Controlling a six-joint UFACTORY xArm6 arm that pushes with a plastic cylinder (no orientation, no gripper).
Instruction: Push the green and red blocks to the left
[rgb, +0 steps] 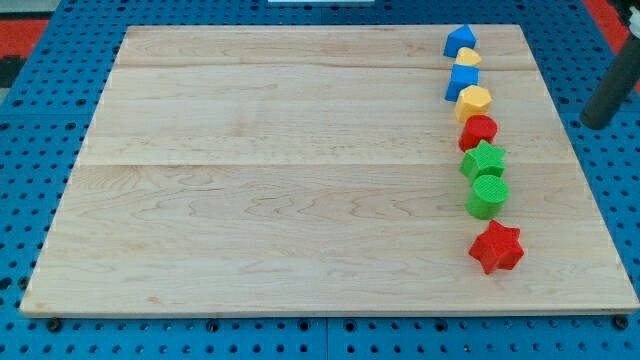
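Eight blocks in a line on the table (250, 180), all left of my tip (590, 124), red cylinder (478, 130) nearest it, then green star (483, 159), green cylinder (488, 195), red star (496, 247) farthest down, no jaws here, only a rod

On the wooden worktop (280, 180), near the view's top right, a blue house-shaped block (460, 40), yellow block (468, 58), blue cube (463, 81) and yellow hexagon (473, 101) line up, each touching the next.

Two blue blocks (461, 41) (462, 81), two yellow (468, 58) (473, 101), two red (478, 130) (496, 247), two green (483, 160) (488, 195).
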